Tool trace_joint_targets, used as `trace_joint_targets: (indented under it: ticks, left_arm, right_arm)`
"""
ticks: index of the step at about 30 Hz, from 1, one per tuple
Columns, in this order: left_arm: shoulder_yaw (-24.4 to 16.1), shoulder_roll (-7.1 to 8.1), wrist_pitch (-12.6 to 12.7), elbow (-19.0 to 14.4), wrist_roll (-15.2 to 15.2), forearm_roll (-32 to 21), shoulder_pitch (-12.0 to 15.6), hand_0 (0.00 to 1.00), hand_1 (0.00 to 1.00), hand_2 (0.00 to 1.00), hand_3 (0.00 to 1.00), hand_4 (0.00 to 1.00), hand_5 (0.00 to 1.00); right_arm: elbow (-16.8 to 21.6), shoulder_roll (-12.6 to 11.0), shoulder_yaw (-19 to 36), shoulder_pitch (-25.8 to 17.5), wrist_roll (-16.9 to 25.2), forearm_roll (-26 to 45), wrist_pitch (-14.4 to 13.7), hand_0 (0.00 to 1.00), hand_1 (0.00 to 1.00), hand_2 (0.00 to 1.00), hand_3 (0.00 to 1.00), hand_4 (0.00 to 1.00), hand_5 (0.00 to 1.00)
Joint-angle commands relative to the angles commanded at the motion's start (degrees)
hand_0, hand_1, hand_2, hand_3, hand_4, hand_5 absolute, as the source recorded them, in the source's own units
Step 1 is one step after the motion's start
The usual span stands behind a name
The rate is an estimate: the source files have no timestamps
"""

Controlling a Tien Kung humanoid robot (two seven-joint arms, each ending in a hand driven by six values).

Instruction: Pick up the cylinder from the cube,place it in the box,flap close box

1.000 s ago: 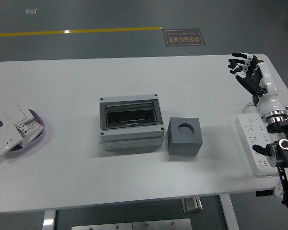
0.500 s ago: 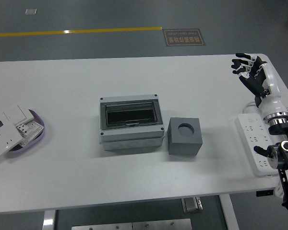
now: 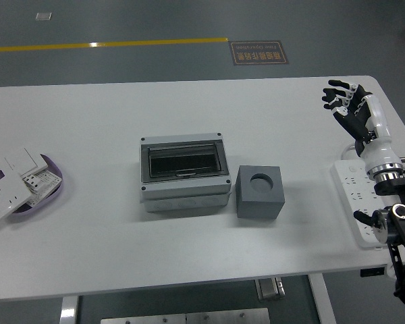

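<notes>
The grey cube [image 3: 260, 192] sits a little right of the frame's centre, its left side just beside the grey box [image 3: 184, 172], which stands at the middle of the white table [image 3: 108, 115]. In the cube's top face there is a round socket, and from this view it looks dark and shallow; whether the cylinder is seated flush inside it or the hole is empty, I cannot tell. No loose cylinder shows anywhere on the table. The box's smoky clear flap lies flat over its window, so the box looks closed, and nothing can be made out through the flap.

The right hand [image 3: 347, 106] is raised at the upper right of the frame, near the table's far right corner, fingers spread and slightly bent, holding nothing. The cube lies well apart from it, down and to the left in the picture; the box is further left again. The socket's axis points straight up, so anything in it would have to come out vertically. The right arm is the only arm in view, and the nearer to the cube.

The scene fits both a cylinder sitting low in the socket with the box shut, and a cylinder already inside the shut box.

A white power strip [image 3: 359, 202] lies under the right forearm at the right edge, and a purple tray [image 3: 57, 191] of white switches sits at the left edge.
</notes>
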Motion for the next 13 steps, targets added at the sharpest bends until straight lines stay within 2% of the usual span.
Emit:
trace_joint_targets:
  ticks: [13]
  left_arm:
    - [-0.87, 0.1, 0.0, 0.0, 0.16, 0.99, -0.56, 0.637, 0.664, 0.577, 0.642, 0.718, 0.311]
  right_arm:
    - [0.53, -0.02, 0.15, -0.74, 1.1, 1.38, -0.64, 0.592, 0.621, 0.65, 0.669, 0.681, 0.394]
